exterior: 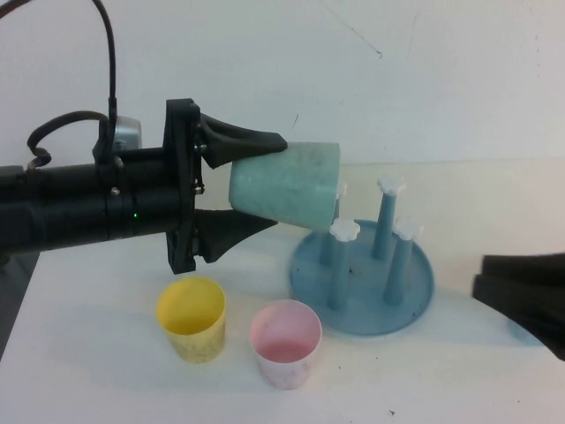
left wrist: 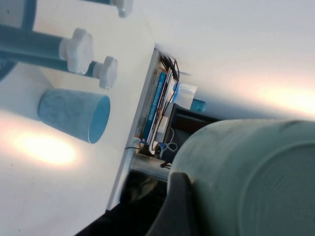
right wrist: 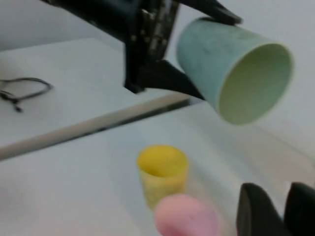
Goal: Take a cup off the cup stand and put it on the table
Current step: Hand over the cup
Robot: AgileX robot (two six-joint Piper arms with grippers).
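My left gripper [exterior: 278, 184] is shut on the mint-green cup [exterior: 287, 187] and holds it on its side in the air, mouth toward the cup stand [exterior: 415, 296], just left of the pegs. In the left wrist view the cup's base [left wrist: 256, 182] fills the corner beside one finger [left wrist: 172, 206]. The right wrist view shows the cup [right wrist: 231, 69] high up, gripped by the black fingers [right wrist: 216, 12]. The stand's pegs [exterior: 342, 265] carry no cups. My right gripper [exterior: 479, 281] is held high at the table's right edge, fingers [right wrist: 256, 211] close together and empty.
A yellow cup [exterior: 192, 318] and a pink cup [exterior: 285, 343] stand upright on the white table [exterior: 106, 371] in front of the stand. A light blue cup [left wrist: 74, 115] stands right of the stand, near the right gripper. A cable [right wrist: 22, 88] lies on the far table.
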